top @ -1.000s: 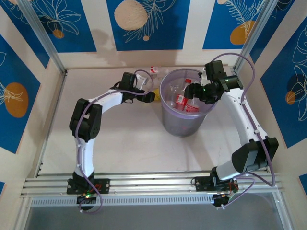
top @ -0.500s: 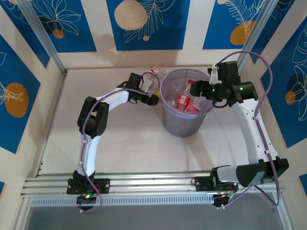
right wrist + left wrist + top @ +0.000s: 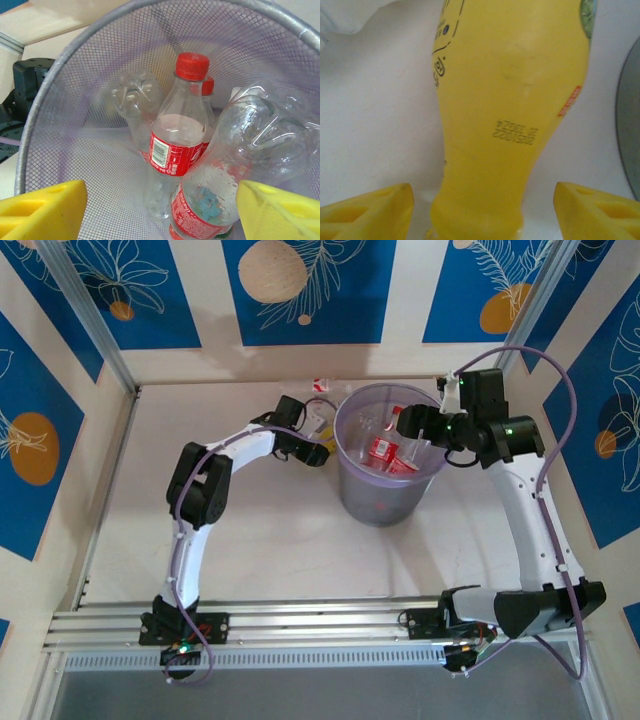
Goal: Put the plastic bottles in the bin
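A yellow plastic bottle (image 3: 512, 115) lies on the table between the yellow fingertips (image 3: 367, 212) of my left gripper (image 3: 482, 215). The jaws are open, with a gap on each side of the bottle. From above, my left gripper (image 3: 316, 449) sits just left of the bin (image 3: 350, 490), a round translucent mesh bucket. My right gripper (image 3: 420, 428) hangs open over the bin's right rim, holding nothing. Below my right gripper (image 3: 160, 215), several clear red-labelled bottles lie in the bin, among them a red-capped one (image 3: 180, 140) and a larger one (image 3: 240, 165).
Another small bottle (image 3: 322, 387) lies against the back wall, and a clear one (image 3: 318, 420) rests just behind my left gripper. The bin's rim (image 3: 45, 100) curves close to my right fingers. Open table stretches in front of the bin.
My left gripper has crept forward around the yellow bottle and its jaws have narrowed. The right arm has risen over the bin's rim.
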Robot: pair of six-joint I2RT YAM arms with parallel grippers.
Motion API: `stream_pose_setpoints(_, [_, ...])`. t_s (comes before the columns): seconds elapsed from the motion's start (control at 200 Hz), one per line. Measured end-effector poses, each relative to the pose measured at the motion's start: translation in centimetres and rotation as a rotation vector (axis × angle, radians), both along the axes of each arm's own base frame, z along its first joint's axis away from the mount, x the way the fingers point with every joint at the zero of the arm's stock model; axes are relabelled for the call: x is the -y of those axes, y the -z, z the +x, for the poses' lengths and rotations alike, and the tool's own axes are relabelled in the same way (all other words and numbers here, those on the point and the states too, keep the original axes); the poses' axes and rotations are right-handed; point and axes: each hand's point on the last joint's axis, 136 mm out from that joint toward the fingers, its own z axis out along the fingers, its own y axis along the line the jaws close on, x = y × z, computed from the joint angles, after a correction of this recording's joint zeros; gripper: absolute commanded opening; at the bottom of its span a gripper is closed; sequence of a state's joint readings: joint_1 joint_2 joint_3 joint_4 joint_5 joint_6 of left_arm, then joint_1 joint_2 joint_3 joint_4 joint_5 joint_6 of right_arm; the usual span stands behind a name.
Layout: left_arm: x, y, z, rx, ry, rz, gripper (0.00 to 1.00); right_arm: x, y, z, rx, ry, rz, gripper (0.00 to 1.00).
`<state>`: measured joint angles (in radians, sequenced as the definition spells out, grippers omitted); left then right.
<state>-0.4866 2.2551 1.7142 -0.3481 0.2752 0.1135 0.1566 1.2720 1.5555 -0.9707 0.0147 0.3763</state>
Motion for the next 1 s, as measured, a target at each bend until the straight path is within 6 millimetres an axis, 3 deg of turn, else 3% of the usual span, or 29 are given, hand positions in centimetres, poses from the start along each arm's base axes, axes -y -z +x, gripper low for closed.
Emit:
stream_pose_setpoints(0.235, [-0.5,1.1,-0.3,-0.016,0.001,0.039,0.58,0.1,-0.6,-0.3,0.025,0.006,0.016,0.78])
stream_pose_setpoints(0.685, [-0.6,1.2,-0.5,-0.008,0.009,0.050,0.38,0.3,-1.3,-0.8,0.053,0.014,0.036,0.78])
stream_pose_setpoints(1.0, [-1.6,0.1,-2.7,0.004,0.011,0.047,0.22,0.1,-2.3,-1.5,0.084,0.006,0.055,0.78])
